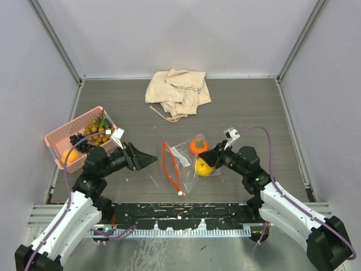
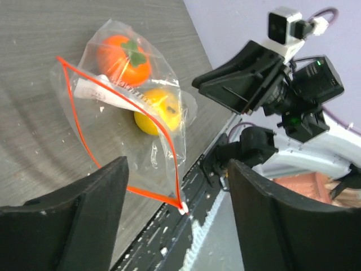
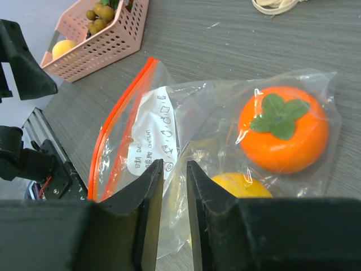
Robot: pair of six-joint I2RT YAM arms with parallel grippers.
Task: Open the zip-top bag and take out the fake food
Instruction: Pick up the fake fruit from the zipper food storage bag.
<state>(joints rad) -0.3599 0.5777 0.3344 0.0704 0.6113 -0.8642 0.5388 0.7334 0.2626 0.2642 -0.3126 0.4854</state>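
Orange-red zip strip runs along one edge of the zip-top bag (image 1: 181, 161), which lies flat on the grey table (image 1: 254, 113) near the front edge, between the 2 arms. The strip gapes in a long loop, so we read the mouth as open. Inside the clear film sit an orange round fruit (image 1: 198, 146) with a green leaf and a yellow lemon (image 1: 203, 167) right beside it.

The left gripper (image 2: 177, 166) is just left of the bag, jaws spread wide and holding nothing. The right gripper (image 3: 173, 165) is at the lemon side, jaws a narrow slit apart with film showing in the gap; we cannot tell whether they pinch it.

At the left, the pink basket (image 1: 70, 124) holds dark grapes (image 1: 79, 140), a tan berry cluster (image 1: 97, 132) and an orange-yellow fruit (image 1: 70, 155). At the back lies a beige cloth (image 1: 177, 90).
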